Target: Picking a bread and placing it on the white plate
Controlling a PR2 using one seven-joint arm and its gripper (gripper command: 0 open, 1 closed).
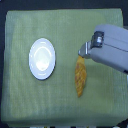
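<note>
The bread [80,76], a long golden-orange loaf with a twisted crust, lies on the green cloth at the exterior view's right, running near-vertically. Its upper end sits right at my gripper [83,51], whose metal fingers come in from the grey arm on the right. The fingers don't appear closed around the loaf's top tip, though the picture is too coarse to be sure. The white plate [42,58] rests on the cloth to the exterior view's left, about a plate's width from the bread, with nothing on it.
A green woven cloth [60,30] covers the table surface. The bulky grey arm [112,47] fills the right side above the bread.
</note>
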